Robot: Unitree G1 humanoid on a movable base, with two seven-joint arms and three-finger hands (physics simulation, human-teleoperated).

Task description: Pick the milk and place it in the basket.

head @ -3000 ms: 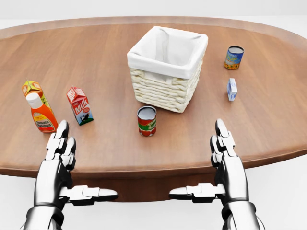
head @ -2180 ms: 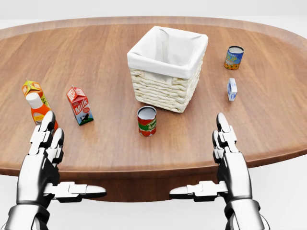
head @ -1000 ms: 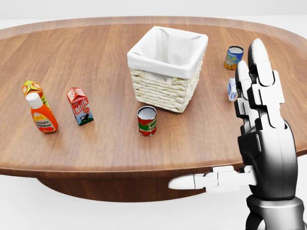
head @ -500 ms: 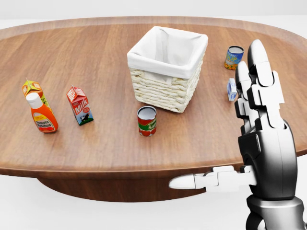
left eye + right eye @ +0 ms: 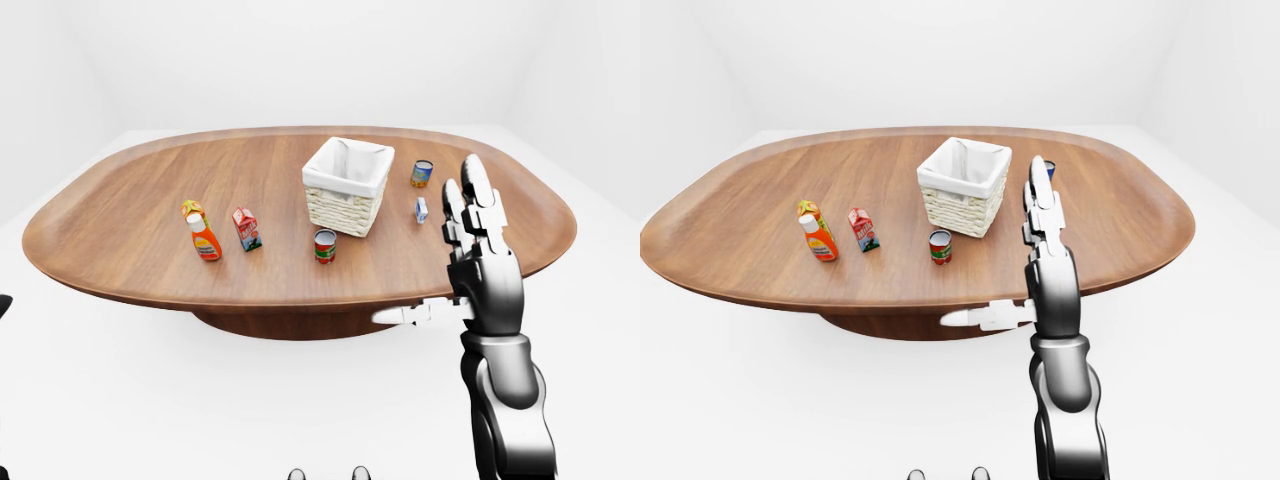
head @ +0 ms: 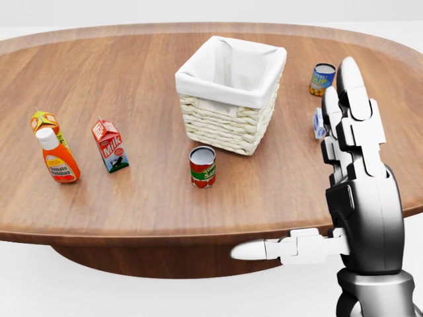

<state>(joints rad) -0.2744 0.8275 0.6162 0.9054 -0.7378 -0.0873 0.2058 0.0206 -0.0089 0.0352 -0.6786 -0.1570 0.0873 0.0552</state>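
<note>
Right hand (image 6: 360,198) hangs raised, fingers spread, holding nothing. The milk (image 6: 110,146) stands upright at the tabletop's (image 6: 132,205) left, well apart from the basket (image 6: 230,94), awaiting a reach.

The red carton (image 6: 110,146) reads "Milk"; the ketchup bottle's label reads "Tomato Ketchup".

- My view takes in a broad oval wooden table (image 6: 132,72), brown, carrying seven things.
- A wicker basket (image 6: 228,122) with white lining is my landmark, near the table's middle.
- Well left of the basket: a milk carton (image 6: 110,146), upright.
- Further left: a ketchup bottle (image 6: 57,157), with an orange carton (image 6: 43,121) just behind it.
- Just below the basket: a tomato can (image 6: 202,167).
- Right of the basket: a blue can (image 6: 322,79) and a small white-blue carton (image 6: 318,123).
</note>
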